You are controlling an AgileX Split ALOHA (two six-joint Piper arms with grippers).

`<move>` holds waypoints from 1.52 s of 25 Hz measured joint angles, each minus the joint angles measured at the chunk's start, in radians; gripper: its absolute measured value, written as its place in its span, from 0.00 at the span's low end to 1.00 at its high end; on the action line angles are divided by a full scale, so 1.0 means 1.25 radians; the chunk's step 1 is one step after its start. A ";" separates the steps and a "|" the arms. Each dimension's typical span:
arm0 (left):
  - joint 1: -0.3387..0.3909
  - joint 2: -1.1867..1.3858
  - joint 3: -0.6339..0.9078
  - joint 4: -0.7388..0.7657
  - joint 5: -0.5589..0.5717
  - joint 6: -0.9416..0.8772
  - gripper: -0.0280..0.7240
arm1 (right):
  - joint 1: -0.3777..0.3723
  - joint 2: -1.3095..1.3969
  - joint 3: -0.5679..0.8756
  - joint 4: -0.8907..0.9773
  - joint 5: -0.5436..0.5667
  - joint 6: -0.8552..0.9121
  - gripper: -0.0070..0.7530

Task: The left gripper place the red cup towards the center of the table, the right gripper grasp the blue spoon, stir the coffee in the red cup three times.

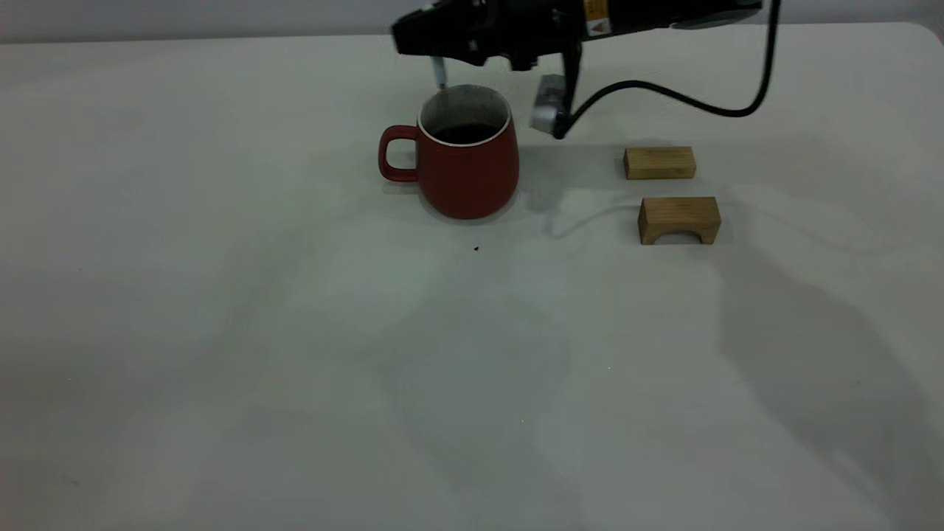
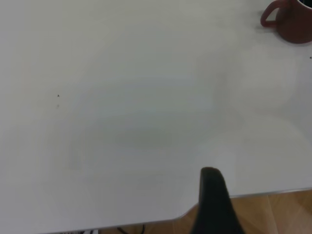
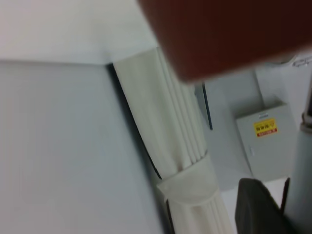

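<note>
The red cup stands upright on the table, toward the far middle, handle pointing left, with dark coffee inside. My right gripper reaches in from the upper right, just above the cup's far rim, shut on the blue spoon. The spoon hangs straight down with its lower end behind the rim. In the right wrist view the cup is a red blur and the spoon runs beside one dark finger. My left gripper hovers by the table's rounded corner, far from the cup.
Two tan wooden blocks lie right of the cup, a plain one and an arched one. A black cable loops down from the right arm over the table. A tiny dark speck lies in front of the cup.
</note>
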 joint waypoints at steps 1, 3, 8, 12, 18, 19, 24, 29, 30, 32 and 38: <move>0.000 0.000 0.000 0.000 0.000 0.000 0.78 | -0.012 0.000 0.000 -0.001 0.000 0.001 0.17; 0.000 0.000 0.000 0.000 0.000 0.000 0.78 | -0.029 0.000 0.000 -0.001 0.003 0.002 0.17; 0.000 0.000 0.000 0.000 0.000 0.000 0.78 | -0.030 0.000 0.001 0.002 0.005 0.004 0.17; 0.000 0.000 0.000 0.000 0.000 0.000 0.78 | -0.026 0.000 0.001 0.000 0.005 0.005 0.17; 0.000 0.000 0.000 0.000 0.000 0.000 0.78 | -0.026 0.000 0.001 0.016 0.005 0.006 0.17; 0.000 0.000 0.000 0.000 0.000 0.000 0.78 | -0.026 0.000 0.001 0.019 0.005 0.006 0.18; 0.000 0.000 0.000 0.000 0.000 0.000 0.78 | -0.026 0.000 0.001 0.021 0.005 0.007 0.38; 0.000 0.000 0.000 0.000 0.000 0.000 0.78 | -0.026 0.000 0.001 0.021 0.005 0.008 0.73; 0.000 0.000 0.000 0.000 0.000 0.000 0.78 | -0.026 0.000 0.001 0.021 0.005 0.008 0.75; 0.000 0.000 0.000 0.000 0.000 0.000 0.78 | -0.026 0.000 0.001 0.021 0.005 0.008 0.76; 0.000 0.000 0.000 0.000 0.000 0.000 0.78 | -0.026 -0.009 0.001 0.026 0.005 0.047 0.67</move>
